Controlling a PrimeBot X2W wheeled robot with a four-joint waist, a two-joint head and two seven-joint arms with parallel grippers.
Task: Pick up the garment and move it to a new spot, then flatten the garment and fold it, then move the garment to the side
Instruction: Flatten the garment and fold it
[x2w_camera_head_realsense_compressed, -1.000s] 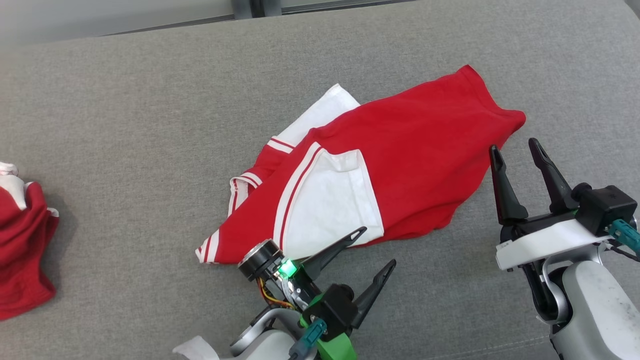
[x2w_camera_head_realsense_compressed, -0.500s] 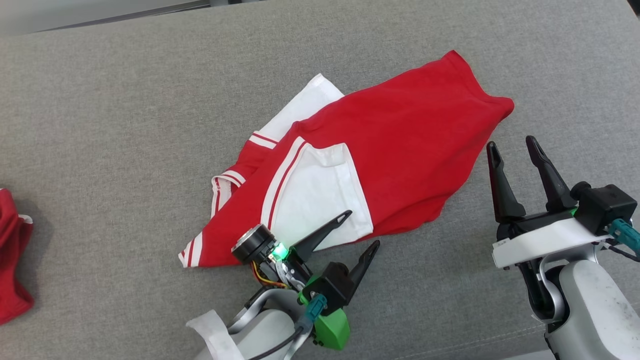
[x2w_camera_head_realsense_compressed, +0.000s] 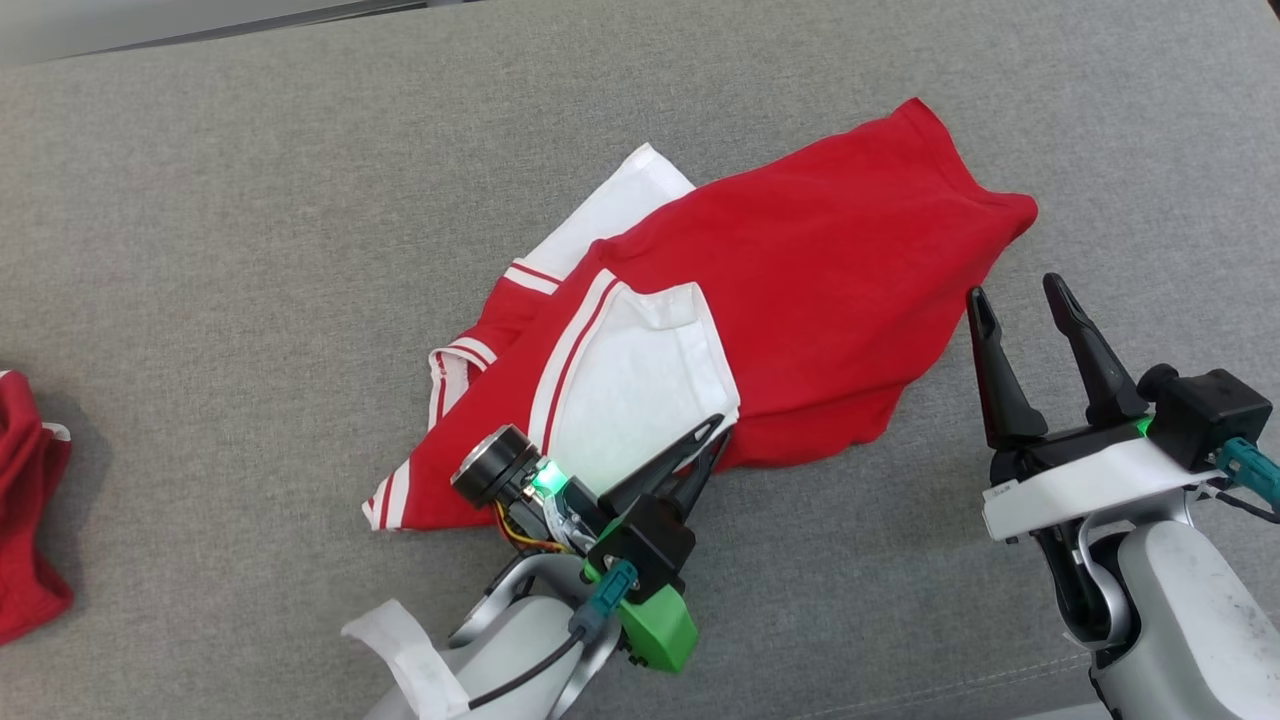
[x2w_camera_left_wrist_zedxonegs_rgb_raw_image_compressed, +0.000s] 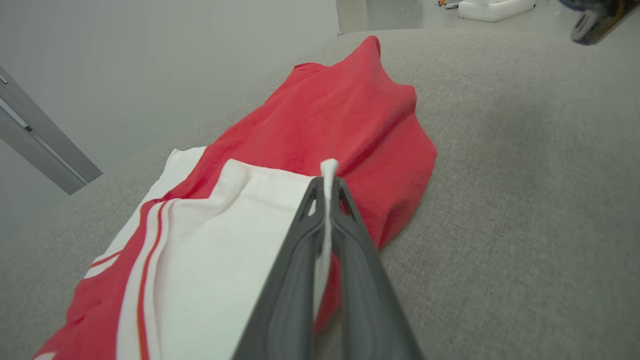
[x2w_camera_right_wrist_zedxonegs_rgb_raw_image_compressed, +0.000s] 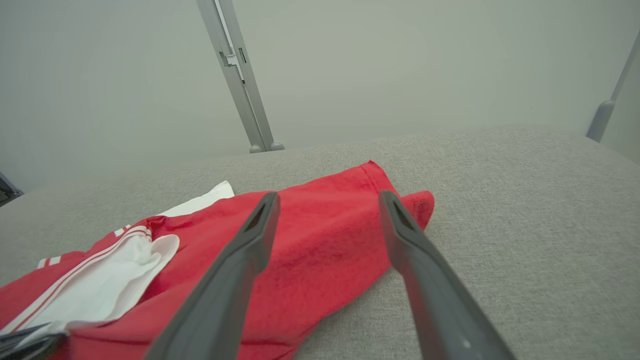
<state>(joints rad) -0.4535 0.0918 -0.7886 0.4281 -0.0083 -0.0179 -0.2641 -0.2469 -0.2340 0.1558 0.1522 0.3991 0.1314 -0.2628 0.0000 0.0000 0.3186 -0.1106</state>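
The garment (x2w_camera_head_realsense_compressed: 820, 270) is a red shirt with white panels and red-and-white striped trim, lying crumpled on the grey cushion. My left gripper (x2w_camera_head_realsense_compressed: 718, 434) is shut on the near corner of its white panel; in the left wrist view the white hem (x2w_camera_left_wrist_zedxonegs_rgb_raw_image_compressed: 327, 172) is pinched between the two dark fingers of the left gripper (x2w_camera_left_wrist_zedxonegs_rgb_raw_image_compressed: 327, 186). My right gripper (x2w_camera_head_realsense_compressed: 1015, 288) stands open just off the garment's right edge, touching nothing. In the right wrist view the right gripper (x2w_camera_right_wrist_zedxonegs_rgb_raw_image_compressed: 327, 197) hovers over the garment's red end (x2w_camera_right_wrist_zedxonegs_rgb_raw_image_compressed: 320, 235).
Another red and white garment (x2w_camera_head_realsense_compressed: 25, 520) lies at the far left edge of the grey cushion (x2w_camera_head_realsense_compressed: 250, 250). Bare cushion surrounds the shirt on every side. Beyond the far edge stand a pale wall and a grey metal post (x2w_camera_right_wrist_zedxonegs_rgb_raw_image_compressed: 235, 70).
My left gripper has moved forward a little and shut on the white panel's corner. The right gripper has stayed open in place. The head camera shifted slightly.
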